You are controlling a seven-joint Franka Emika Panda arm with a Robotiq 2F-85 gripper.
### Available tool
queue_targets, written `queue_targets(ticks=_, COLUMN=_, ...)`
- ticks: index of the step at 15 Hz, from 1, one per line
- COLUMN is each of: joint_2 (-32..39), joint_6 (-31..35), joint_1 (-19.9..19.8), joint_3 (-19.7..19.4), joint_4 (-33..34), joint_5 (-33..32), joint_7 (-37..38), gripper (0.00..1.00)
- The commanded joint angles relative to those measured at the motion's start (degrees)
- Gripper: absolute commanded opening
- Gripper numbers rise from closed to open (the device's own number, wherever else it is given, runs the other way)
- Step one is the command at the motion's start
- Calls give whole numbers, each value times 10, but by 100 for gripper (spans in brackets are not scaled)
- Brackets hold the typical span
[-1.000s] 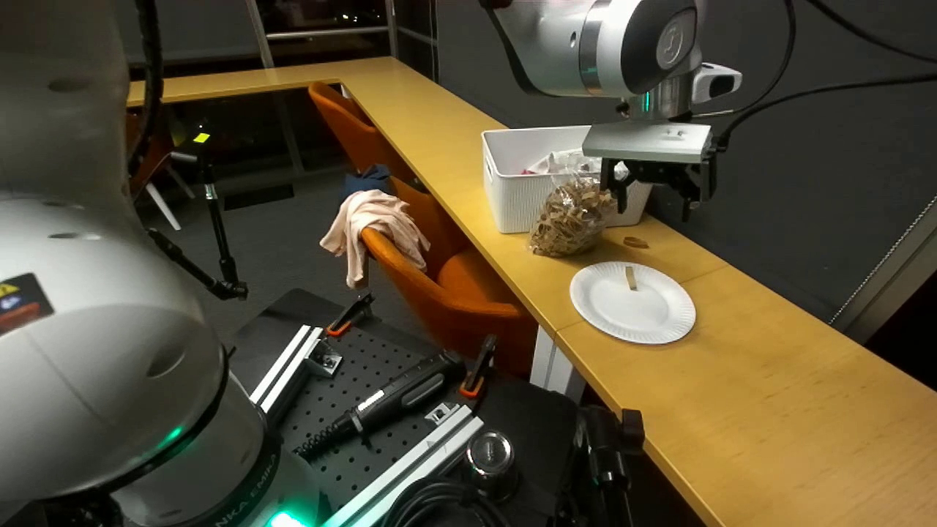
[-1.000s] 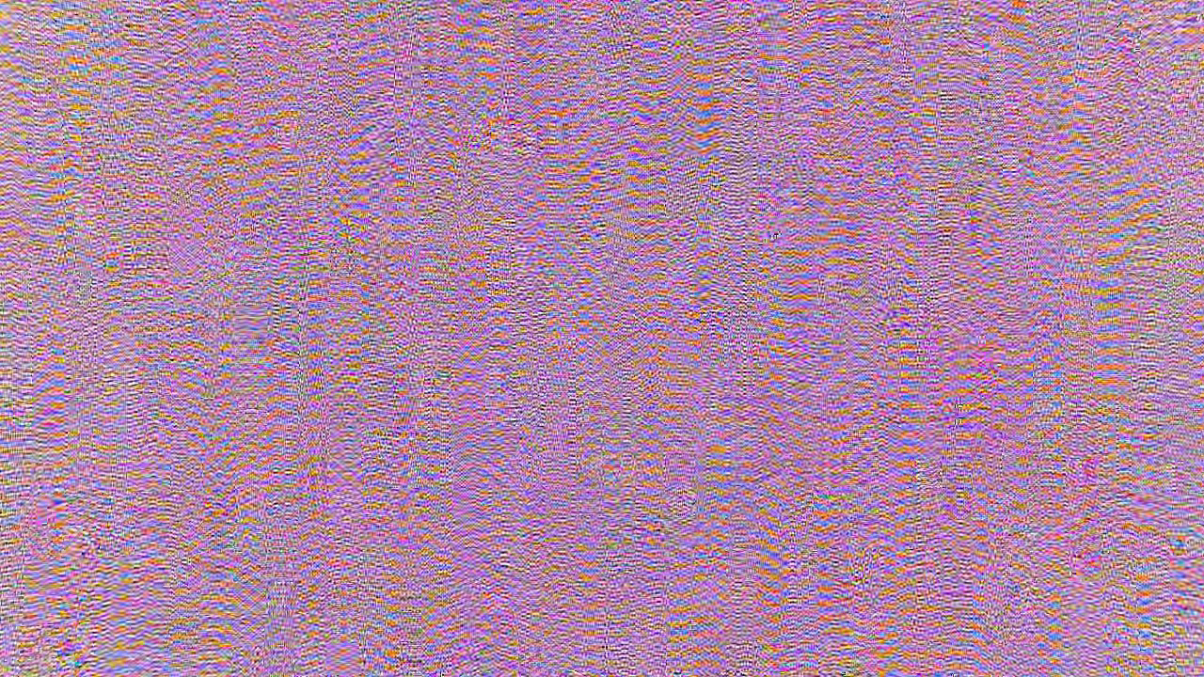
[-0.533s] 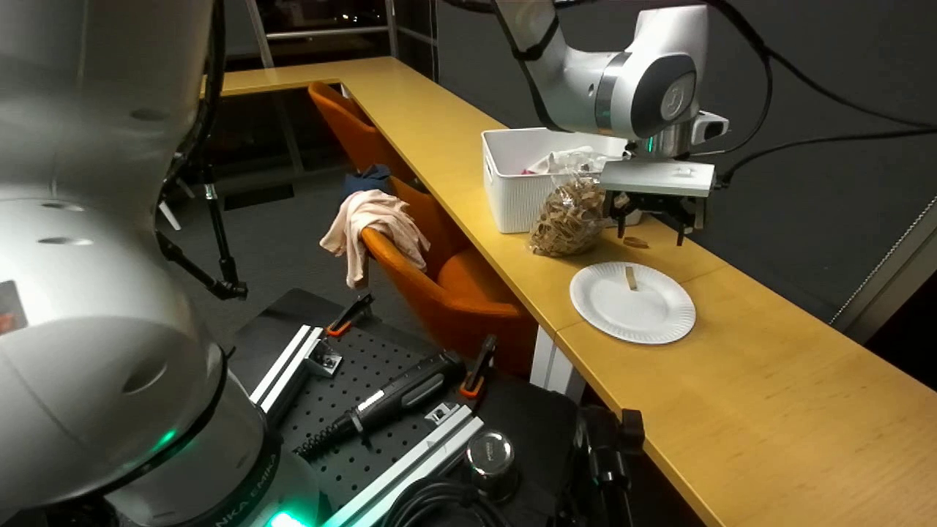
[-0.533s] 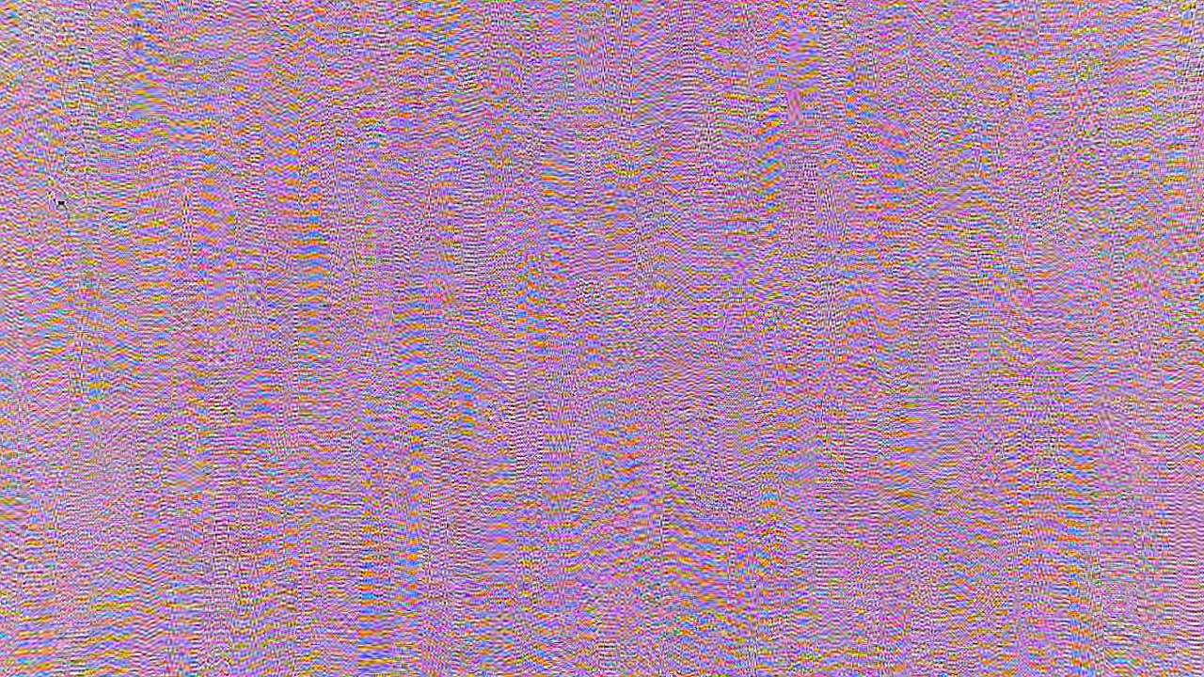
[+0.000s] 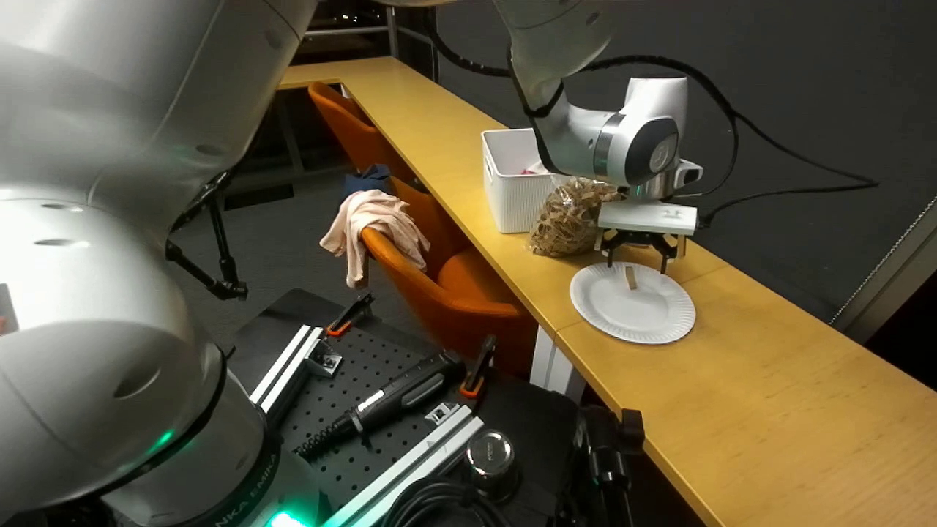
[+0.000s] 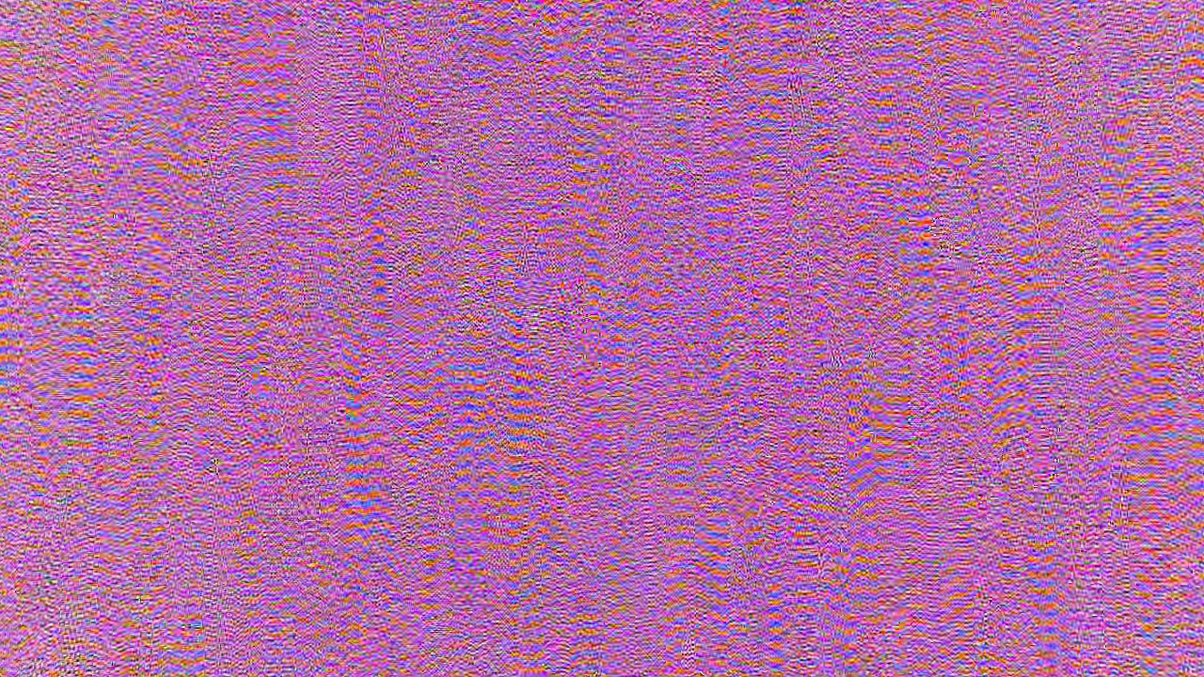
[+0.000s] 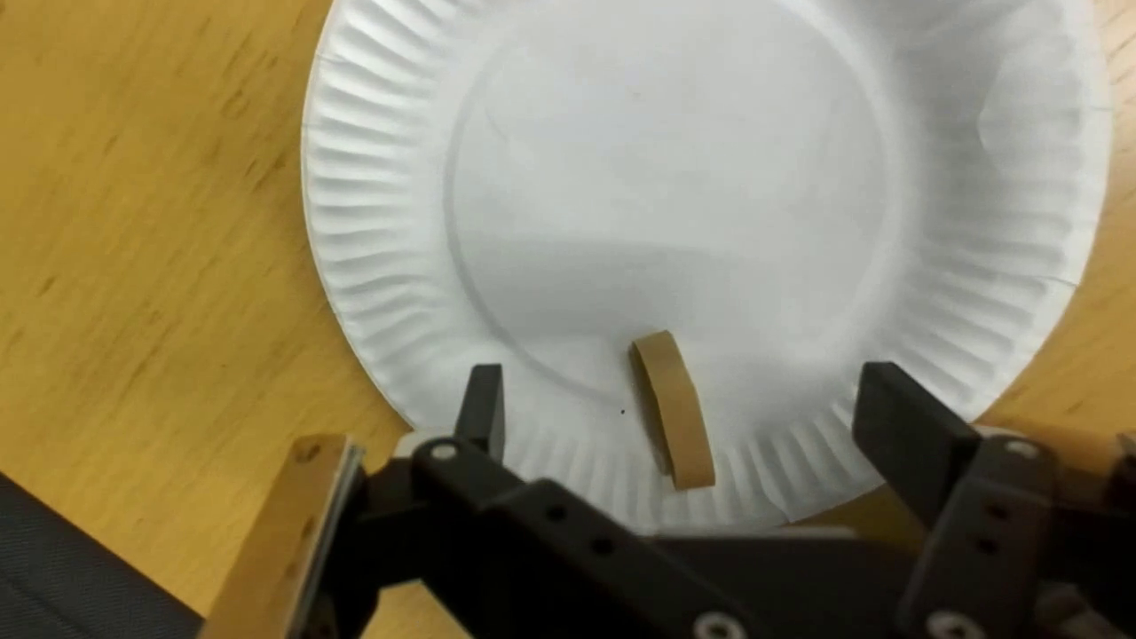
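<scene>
Black gripper [image 7: 680,382] front and centre, fingers [image 7: 914,435] spread well apart and holding nothing. Seen from the wrist, there's a brown strip [image 7: 676,408] pretty much centred in that gap (what it's made of, hard to say), its long side running across the way the fingers close, just a bit slanted. It's lying on a white paper plate [image 7: 666,160], one end on the flat middle, the other out on the ridged rim. Can't tell if the fingertips touch the plate; looks to me like they hang a little above it. My read is that this is the lining-up step for a pinch, and the next move calls for getting low enough to have the strip between the fingertips, then a light squeeze, cause a plate like that could bend or slide if you lean on it. Plate's sitting on a yellow wood table [image 5: 768,395]. In an exterior view, beside the gripper, there's a clear bag [image 5: 567,227] full of brown bits, just in front of a white bin [image 5: 516,205]. Further off, an orange chair [image 5: 461,304] has a pinkish cloth [image 5: 377,219] over its back, and past the table it's dark grey wall [image 5: 790,234].
</scene>
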Motion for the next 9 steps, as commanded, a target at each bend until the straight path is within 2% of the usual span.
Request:
queue_targets(ticks=1, joint_2=51, joint_6=-2, joint_1=-15, joint_3=12, joint_4=61, joint_5=-9, joint_7=-19, gripper=100)
queue_targets(ticks=9, joint_2=100, joint_6=1, joint_1=-13, joint_3=14, joint_4=129, joint_5=-18, joint_7=-31, gripper=100)
